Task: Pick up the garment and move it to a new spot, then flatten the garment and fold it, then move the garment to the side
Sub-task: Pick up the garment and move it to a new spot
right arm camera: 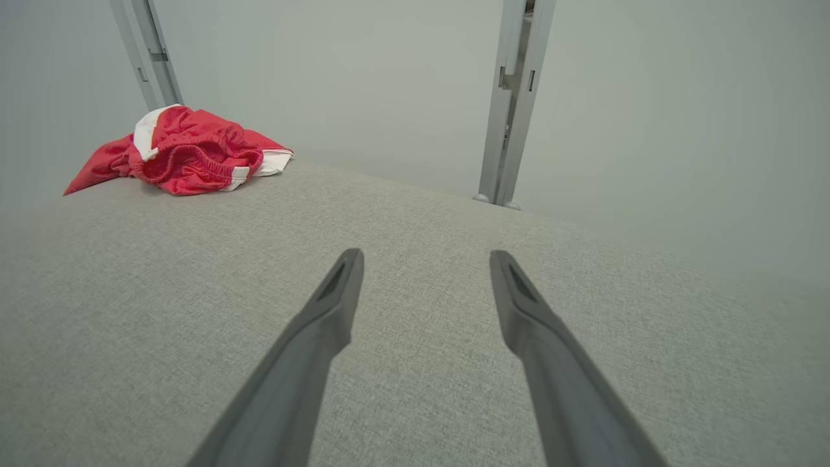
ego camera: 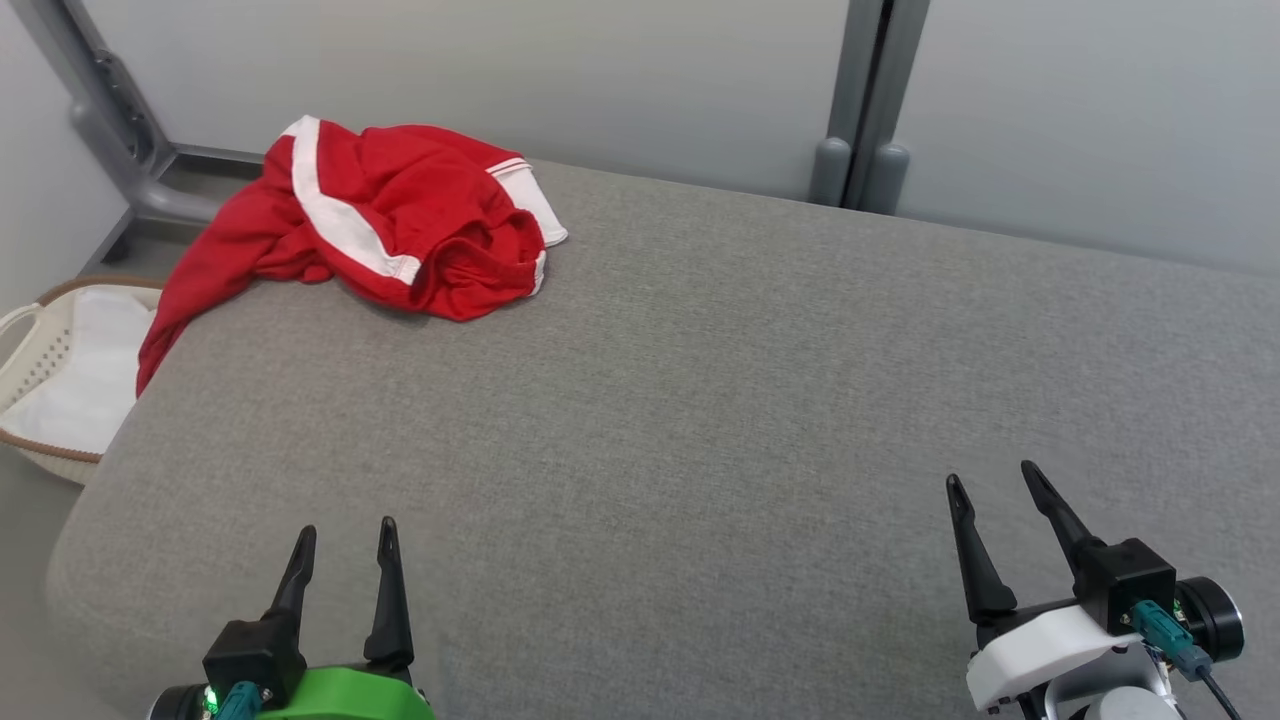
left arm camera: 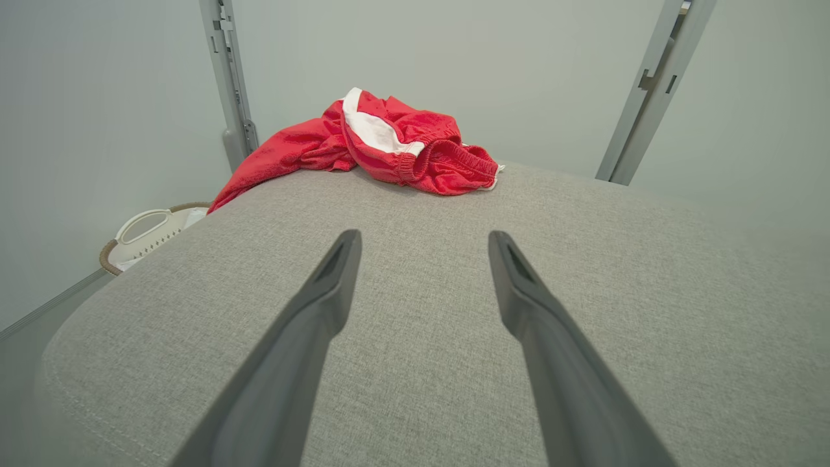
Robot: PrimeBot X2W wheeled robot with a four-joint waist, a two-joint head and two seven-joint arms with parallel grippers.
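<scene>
The garment (ego camera: 400, 220) is a crumpled red piece with white stripes and an elastic waistband, lying at the far left corner of the grey padded table (ego camera: 700, 420). One red part hangs over the table's left edge. It also appears as the garment (left arm camera: 402, 146) far ahead in the left wrist view and the garment (right arm camera: 188, 152) at upper left in the right wrist view. My left gripper (ego camera: 345, 528) is open near the front left edge, empty. My right gripper (ego camera: 993, 478) is open at the front right, empty. Both are far from the cloth.
A white laundry basket (ego camera: 30, 350) with a brown rim stands on the floor left of the table, also seen as the basket (left arm camera: 146, 233). Grey frame posts (ego camera: 860, 100) and pale wall panels stand behind the table.
</scene>
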